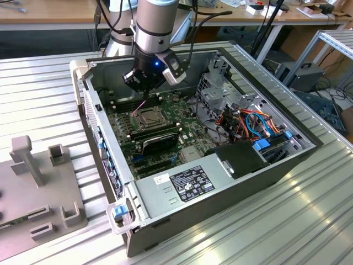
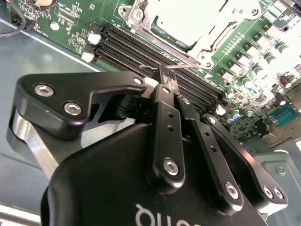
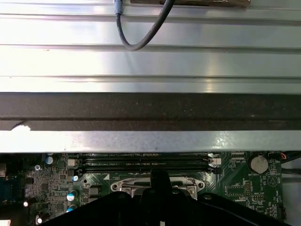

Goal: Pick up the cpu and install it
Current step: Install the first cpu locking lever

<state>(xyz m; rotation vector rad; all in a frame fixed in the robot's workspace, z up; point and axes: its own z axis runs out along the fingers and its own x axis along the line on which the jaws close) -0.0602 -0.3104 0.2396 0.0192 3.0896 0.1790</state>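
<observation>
CPU [image 2: 181, 19] seated in socket | claw [image 2: 168, 77] pressed together, poised just above

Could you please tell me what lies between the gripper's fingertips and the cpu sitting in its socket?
In the second wrist view, the gripper is shut, and a thin metal socket lever and the socket frame lie between it and the cpu.

One open computer case [image 1: 165, 193] holds one green motherboard [image 1: 160, 124] — one metal-framed socket [image 1: 144, 115] below the jaws, four dark memory slots [image 2: 155, 59] just ahead of them — and one boxed power supply [image 1: 182, 185].
</observation>
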